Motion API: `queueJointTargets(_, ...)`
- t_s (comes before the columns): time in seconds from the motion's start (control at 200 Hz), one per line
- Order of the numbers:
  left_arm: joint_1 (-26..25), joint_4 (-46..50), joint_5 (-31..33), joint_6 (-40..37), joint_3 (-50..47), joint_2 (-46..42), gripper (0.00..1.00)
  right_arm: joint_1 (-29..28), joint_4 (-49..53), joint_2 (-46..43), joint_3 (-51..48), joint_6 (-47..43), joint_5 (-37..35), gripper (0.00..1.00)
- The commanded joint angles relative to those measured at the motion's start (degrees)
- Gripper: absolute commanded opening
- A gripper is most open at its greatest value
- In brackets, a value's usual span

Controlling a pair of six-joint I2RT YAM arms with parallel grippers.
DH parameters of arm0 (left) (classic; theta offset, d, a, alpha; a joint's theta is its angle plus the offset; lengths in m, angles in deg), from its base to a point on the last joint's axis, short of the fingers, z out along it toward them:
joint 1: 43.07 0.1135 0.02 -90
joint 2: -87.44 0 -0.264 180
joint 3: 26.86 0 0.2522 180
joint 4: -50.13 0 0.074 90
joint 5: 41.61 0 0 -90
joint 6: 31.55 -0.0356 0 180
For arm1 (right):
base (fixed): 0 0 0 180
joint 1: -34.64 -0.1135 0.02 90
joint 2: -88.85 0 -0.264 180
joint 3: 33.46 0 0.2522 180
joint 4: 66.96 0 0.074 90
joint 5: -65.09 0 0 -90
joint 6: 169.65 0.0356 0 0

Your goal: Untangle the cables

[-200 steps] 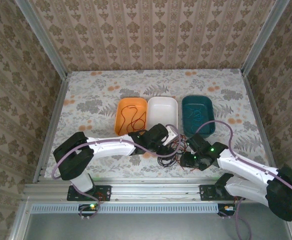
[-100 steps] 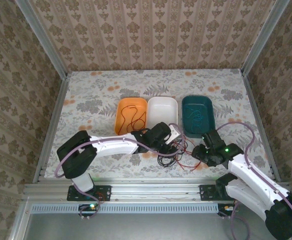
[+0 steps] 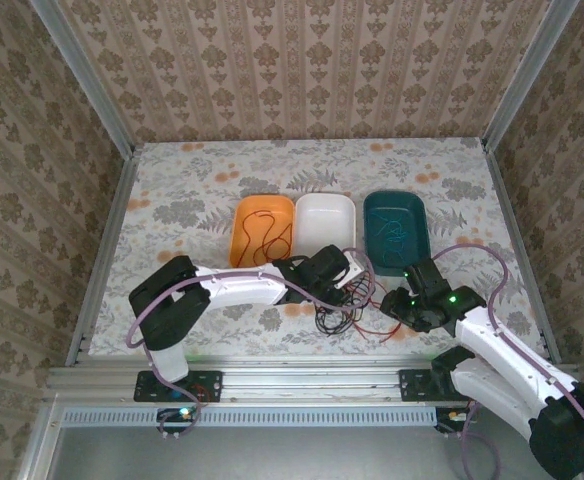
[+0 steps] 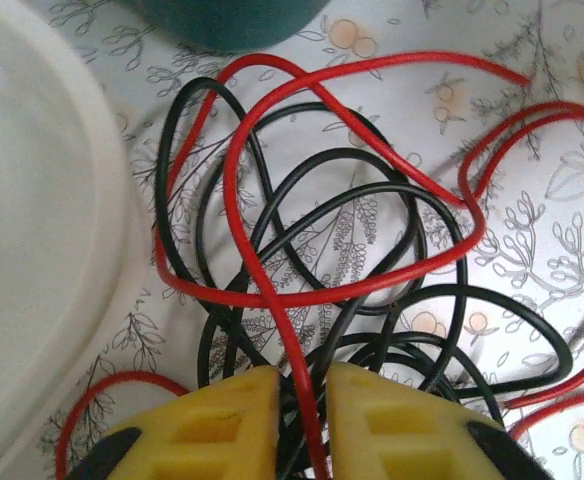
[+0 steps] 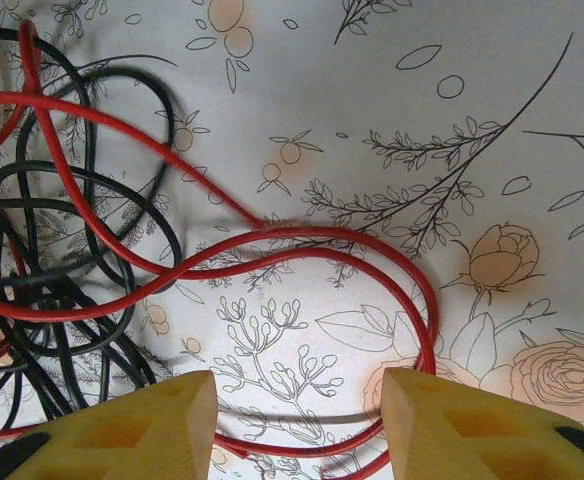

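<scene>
The cables (image 3: 334, 318), a loose tangle of red and black wire, are lying on the floral table (image 3: 172, 190) just off the white tray's (image 3: 324, 212) near edge, by its right corner. The left gripper (image 4: 302, 400) is reaching over the tangle from the white tray's near side. Its yellow fingers (image 4: 222, 425) are standing only a narrow gap apart, closing on a red strand (image 4: 232, 170) that is running between them. The right gripper (image 5: 297, 400) is hanging over the side of the tangle farther from the white tray, with its jaws spread wide and a red loop lying on the table between them. An orange tray (image 3: 250, 212) is sitting right beside the white tray on its left, and a teal tray (image 3: 414, 250) is sitting near its right, each holding a thin wire.
</scene>
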Motion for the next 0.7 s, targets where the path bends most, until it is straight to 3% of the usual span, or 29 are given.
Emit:
queueJointTargets(0.0,0.01,-0.61,0.92,-0.51,1.13,-0.67,0.04,0.35,-0.59,-0.46,-0.84,-0.44,1.12,0.49)
queueJointTargets(0.16,0.09,-3.58,-0.22,-0.65,-0.16,-4.88,0.00,0.19,-2.27,-0.49,-0.19,-2.97,3.44,0.51)
queueJointTargets(0.33,1.15,-6.82,-3.38,-0.30,-2.23,-11.22,0.00,-1.40,-8.00,-1.02,0.25,-5.80,10.98,0.55)
queueJointTargets(0.695,3.73,-7.43,-10.07,1.98,-4.83,-16.83,0.00,-7.37,-14.61,4.27,2.68,-7.41,11.74,0.57)
